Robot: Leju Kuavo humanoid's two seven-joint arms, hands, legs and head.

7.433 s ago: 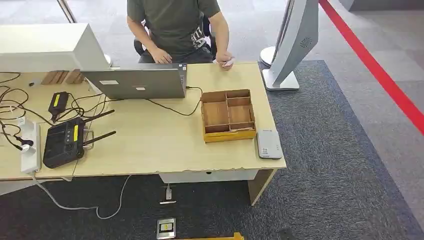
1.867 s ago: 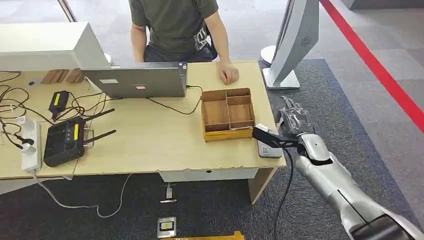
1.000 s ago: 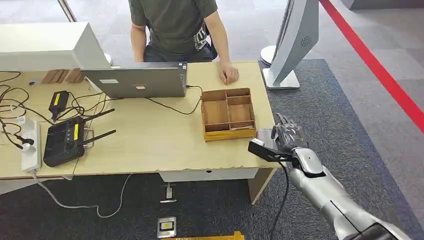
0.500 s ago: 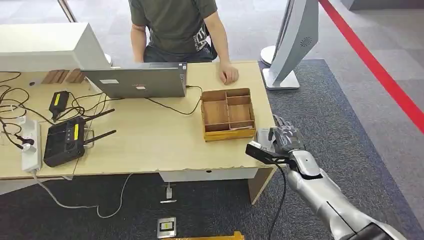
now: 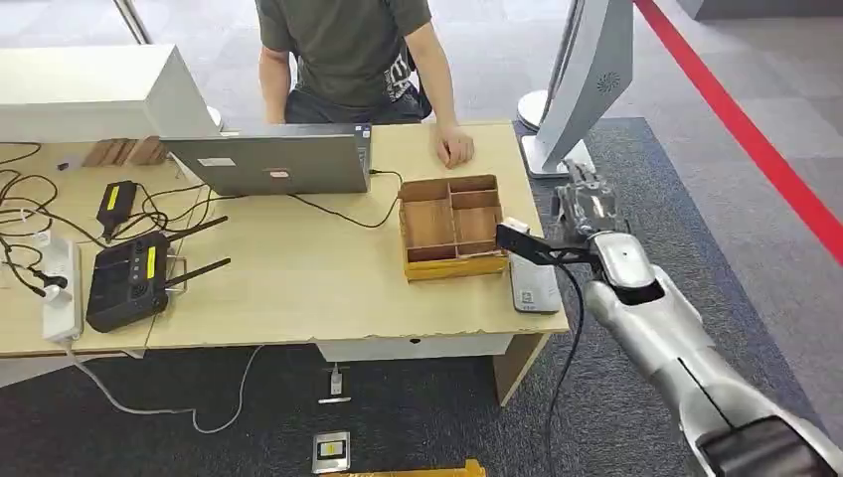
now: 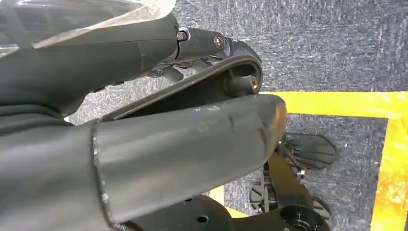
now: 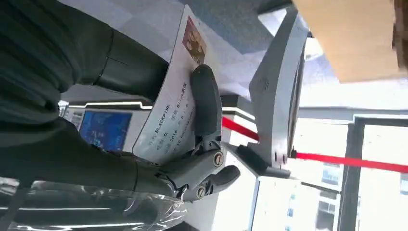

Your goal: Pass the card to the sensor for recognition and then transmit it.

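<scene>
The right robot hand (image 5: pixel 585 214) is nearest to the work. It hangs in the air just past the right edge of the table (image 5: pixel 298 288), and it grips the card (image 7: pixel 171 108). In the right wrist view the card is pinched between the thumb and a finger, with one dark digit (image 7: pixel 206 98) pressed over its printed face. The card looks longer than it is wide, and its long side runs along the fingers.

The card reader (image 5: pixel 534 285) is a flat pale device that lies at the near right corner of the table, close to the right edge. It is nearer to the robot than the hand is, and lower than it. So I judge that the card has just been lifted off the reader and must now go forward to the person.

The left robot hand (image 6: pixel 168 144) hangs low over the dark floor with yellow lines; it is open. The right arm is clearly the one for this move.

A wooden tray (image 5: pixel 453 228) with compartments stands just beside the reader, a little further in. At the far edge a person (image 5: pixel 348 50) sits behind a laptop (image 5: pixel 273 164) and rests one hand (image 5: pixel 456 149) near the far right corner. The handing over probably goes in that direction now.
</scene>
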